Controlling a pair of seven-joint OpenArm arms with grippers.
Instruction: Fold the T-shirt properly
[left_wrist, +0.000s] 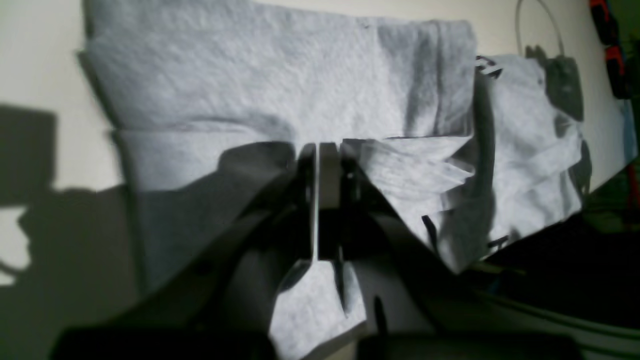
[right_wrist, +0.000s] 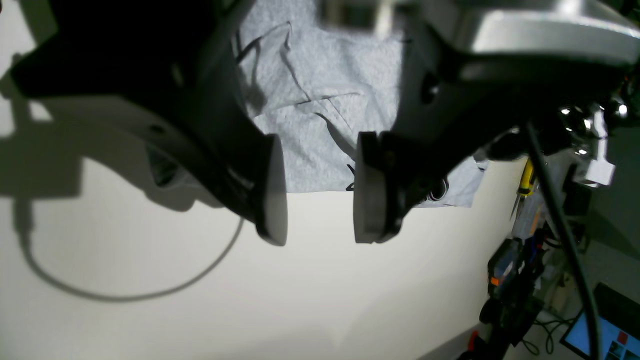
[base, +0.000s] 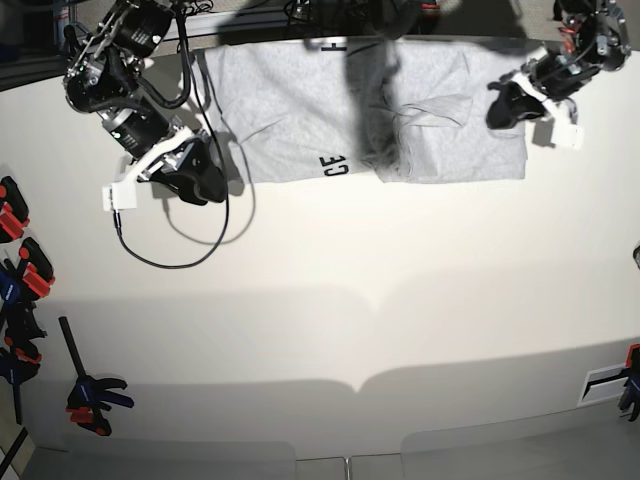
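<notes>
Down at the near left of the white table (base: 330, 300), your clamps (base: 20, 270) sit at the edge. Further back, your right gripper (right_wrist: 320, 200) hangs with jaws parted, nothing between them, just off the shirt's edge. At the far edge lies the T-shirt (base: 300, 110), partly folded, and your left gripper (left_wrist: 320, 165) is closed above its grey cloth.

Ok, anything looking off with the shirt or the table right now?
The T-shirt is bunched into creases in the middle, with lettering showing upside down at its lower edge. The right gripper's own cable hangs in a loop above the table.
</notes>
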